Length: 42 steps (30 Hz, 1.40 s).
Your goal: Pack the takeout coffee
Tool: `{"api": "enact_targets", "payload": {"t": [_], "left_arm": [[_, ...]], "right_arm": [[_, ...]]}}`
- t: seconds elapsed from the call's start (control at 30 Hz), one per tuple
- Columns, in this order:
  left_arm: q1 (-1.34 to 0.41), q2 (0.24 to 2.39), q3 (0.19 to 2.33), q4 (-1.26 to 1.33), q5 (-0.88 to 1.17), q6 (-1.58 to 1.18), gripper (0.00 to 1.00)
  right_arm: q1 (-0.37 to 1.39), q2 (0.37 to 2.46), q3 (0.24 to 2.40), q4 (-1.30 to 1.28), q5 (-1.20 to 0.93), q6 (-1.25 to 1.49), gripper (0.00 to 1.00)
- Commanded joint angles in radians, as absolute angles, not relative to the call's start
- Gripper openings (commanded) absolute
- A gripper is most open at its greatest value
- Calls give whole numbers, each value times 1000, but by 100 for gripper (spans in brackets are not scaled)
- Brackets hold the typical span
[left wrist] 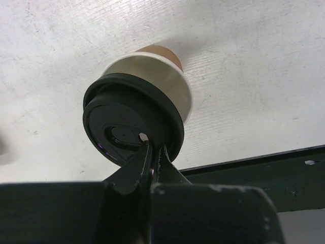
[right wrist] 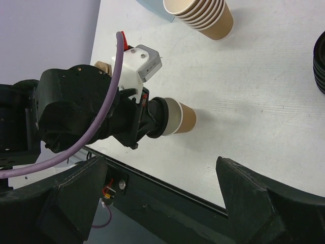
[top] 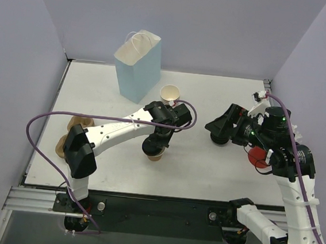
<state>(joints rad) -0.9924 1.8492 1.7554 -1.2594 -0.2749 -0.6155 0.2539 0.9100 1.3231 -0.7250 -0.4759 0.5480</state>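
The takeout coffee (top: 156, 155) is a small tan-brown paper cup (left wrist: 161, 54) standing on the white table near the middle front. Its black lid (left wrist: 129, 119) sits tilted over the mouth, with a white band (left wrist: 172, 86) showing under it. My left gripper (left wrist: 152, 150) hangs over the cup, shut on the lid's near rim; the right wrist view shows this gripper (right wrist: 148, 122) and the cup (right wrist: 183, 117) from the side. To the right, my right gripper (top: 221, 129) hovers open and holds nothing, its fingers (right wrist: 76, 203) spread wide.
A light blue paper bag (top: 139, 62) with white handles stands open at the back. A stack of lidless tan cups (top: 170, 94) (right wrist: 203, 18) stands right behind the left gripper. A stack of black lids (right wrist: 321, 61) is beside the right gripper. Tan cardboard pieces (top: 80, 122) lie at the left.
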Motion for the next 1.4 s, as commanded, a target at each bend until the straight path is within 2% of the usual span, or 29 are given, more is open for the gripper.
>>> {"api": "enact_targets", "payload": {"t": [0.0,0.3,0.73,1.1,1.37], "left_arm": [[-999,1861,1807,-1270,-285,-606,0],[-1000,1888,1821,-1262,-278,-598,2],[-1003,1933,1842,-1264,-270,-592,11],[-1008,1930,1877,-1287,-276,-595,32],[-1002,1893,1960,-1296,-255,-614,38]], "right_arm": [[244,919,1370,-739,-472,549,94],[242,916,1373,-747,-468,542,94],[244,917,1396,-767,-456,525,94],[244,927,1408,-778,-456,522,94],[244,939,1408,-776,-454,529,94]]}}
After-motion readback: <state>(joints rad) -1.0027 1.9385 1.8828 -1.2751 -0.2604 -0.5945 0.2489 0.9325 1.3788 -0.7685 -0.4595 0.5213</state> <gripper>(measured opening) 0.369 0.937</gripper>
